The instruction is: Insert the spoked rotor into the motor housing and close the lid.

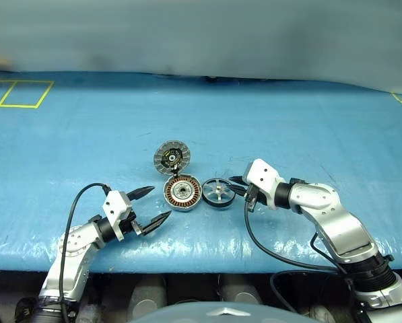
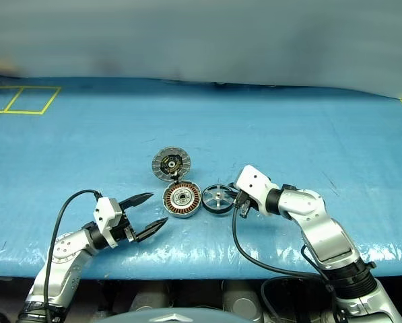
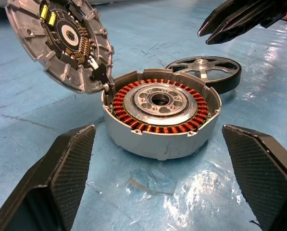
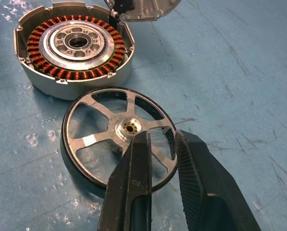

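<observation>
The spoked rotor [image 4: 118,139] lies flat on the blue counter [image 1: 308,128] just beside the motor housing [image 1: 182,193], whose lid [image 1: 172,157] stands open. Our right gripper [image 4: 158,159] hovers above its rim, jaws slightly parted, holding nothing; left gripper [image 1: 157,204] waits wide open, empty. We judge pickup pending: close, lift, seat.

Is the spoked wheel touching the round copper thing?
Touching, by the look of it. The right wrist view shows no blue mat between the spoked rotor and the motor housing.

The housing [image 1: 182,193] is sitting open-topped, its lid [image 1: 172,157] standing up behind and blocking that side. The rotor [image 1: 218,192] is lying just beside it, the right pincer [image 1: 239,185] crowding its far edge. Blue surface [image 1: 288,128] is lying bare all around.
</observation>
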